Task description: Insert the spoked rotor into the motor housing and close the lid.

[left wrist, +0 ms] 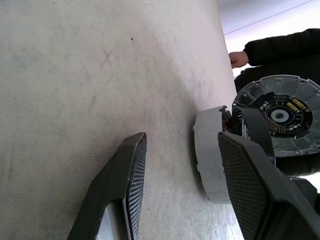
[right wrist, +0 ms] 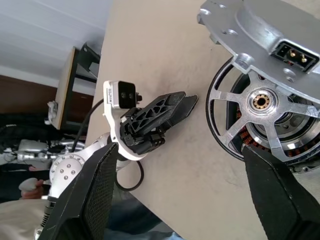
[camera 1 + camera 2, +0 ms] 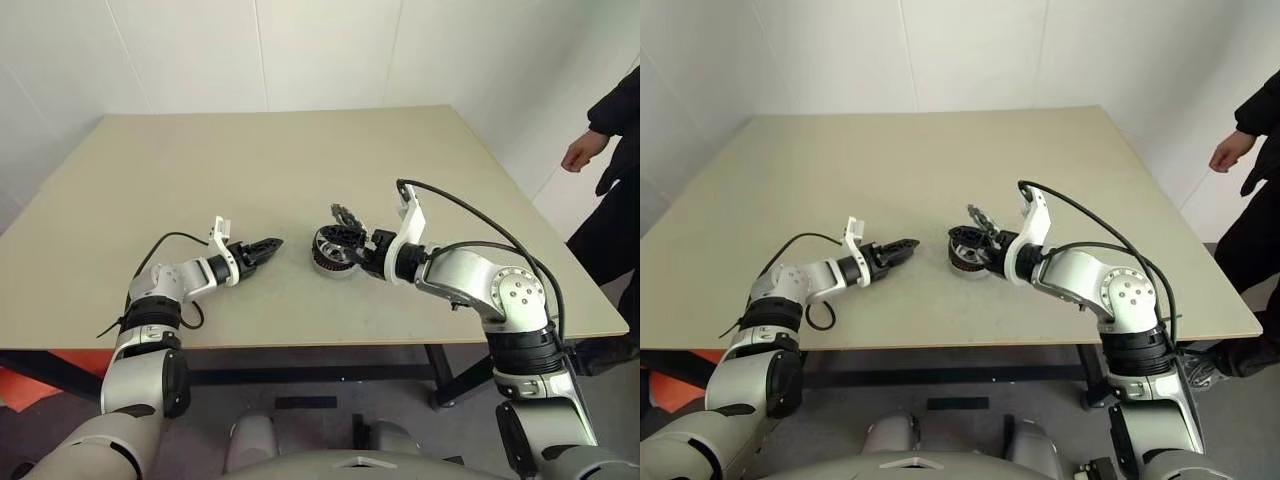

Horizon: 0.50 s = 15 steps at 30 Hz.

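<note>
On the left, the robot's left gripper (image 3: 265, 246) lies low over the big flat tan table (image 3: 200, 170). Its two black fingers are about half open and have nothing between them. They point at the parts, which sit near it but do not touch it. In the middle is the motor housing (image 1: 210, 150), a short round silver ring with red-brown copper wire inside. It rests on the table. The spoked rotor (image 2: 260, 102), a small grey metal wheel with open spokes, looks to be sitting tilted on that ring, not down inside it yet, with the copper showing through the gaps. The lid (image 2: 260, 30), a flat round silver disc with a little plug on it, is tipped up on its edge at the far side of the ring, not lying flat yet. Just to the right is the right gripper (image 3: 356, 244). Its fingers are spread very wide on either side of the ring and do not seem to squeeze anything. I cannot tell whether one finger props the lid up. So the job now, I think, is to seat the rotor down in the ring. To do it well, lower it slowly, keep its round edge lined up with the ring, and press flat, not on one side. The left gripper could hold the ring so it does not slide. Far right, a person's hand (image 3: 578, 152) stays well away from the table.
</note>
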Motion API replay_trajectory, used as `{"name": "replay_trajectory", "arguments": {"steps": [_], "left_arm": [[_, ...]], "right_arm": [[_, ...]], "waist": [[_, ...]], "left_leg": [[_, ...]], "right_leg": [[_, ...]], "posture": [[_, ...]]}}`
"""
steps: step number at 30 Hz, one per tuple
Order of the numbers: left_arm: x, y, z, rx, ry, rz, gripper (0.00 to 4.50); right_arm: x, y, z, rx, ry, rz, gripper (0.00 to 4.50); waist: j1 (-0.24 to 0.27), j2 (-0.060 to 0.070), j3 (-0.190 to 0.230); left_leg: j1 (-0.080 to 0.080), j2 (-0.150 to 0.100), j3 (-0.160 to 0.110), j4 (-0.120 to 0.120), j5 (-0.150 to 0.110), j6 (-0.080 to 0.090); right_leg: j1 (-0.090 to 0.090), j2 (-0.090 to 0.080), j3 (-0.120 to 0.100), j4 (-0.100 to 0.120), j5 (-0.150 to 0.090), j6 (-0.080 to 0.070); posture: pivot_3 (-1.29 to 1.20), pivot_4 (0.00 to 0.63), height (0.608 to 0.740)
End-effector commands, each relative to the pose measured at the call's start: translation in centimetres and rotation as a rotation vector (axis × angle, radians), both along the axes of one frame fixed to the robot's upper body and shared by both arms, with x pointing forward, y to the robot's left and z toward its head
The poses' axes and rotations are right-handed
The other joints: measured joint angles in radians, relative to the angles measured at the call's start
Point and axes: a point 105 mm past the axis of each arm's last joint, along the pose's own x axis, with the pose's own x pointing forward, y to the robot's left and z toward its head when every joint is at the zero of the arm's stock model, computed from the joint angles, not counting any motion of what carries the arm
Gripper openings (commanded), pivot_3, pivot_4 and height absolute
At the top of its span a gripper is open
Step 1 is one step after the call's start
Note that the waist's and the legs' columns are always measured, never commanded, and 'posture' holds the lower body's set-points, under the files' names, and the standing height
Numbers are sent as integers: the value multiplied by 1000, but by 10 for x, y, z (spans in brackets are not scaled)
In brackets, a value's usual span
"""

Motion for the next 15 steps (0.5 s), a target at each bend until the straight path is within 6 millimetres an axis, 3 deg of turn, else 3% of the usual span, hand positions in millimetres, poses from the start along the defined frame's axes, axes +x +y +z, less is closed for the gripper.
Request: {"name": "replay_trajectory", "arguments": {"steps": [1,7,13,15], "left_arm": [[2,8,-1,25,-1,23,2432],[2,11,-1,26,-1,33,2432],[2,9,-2,22,-2,35,2432],[2,9,-3,23,-2,36,2432]], "right_arm": [[-4,6,15,-48,-108,64,3565],[-5,9,20,-195,-265,178,1446],[4,18,27,-276,-396,246,1446],[7,23,28,-264,-408,258,1082]], "waist": [[0,0,0],[0,0,0],[1,0,0],[1,0,0]], "left_leg": [[0,0,0,0,0,0],[0,0,0,1,0,0],[-1,0,0,2,0,0],[-1,1,-1,3,0,0]], "right_leg": [[0,0,0,0,0,0],[0,0,0,0,0,0],[0,0,0,1,0,0],[0,0,0,1,0,0]], "posture": [[0,0,740],[0,0,740],[0,0,740],[0,0,740]]}}
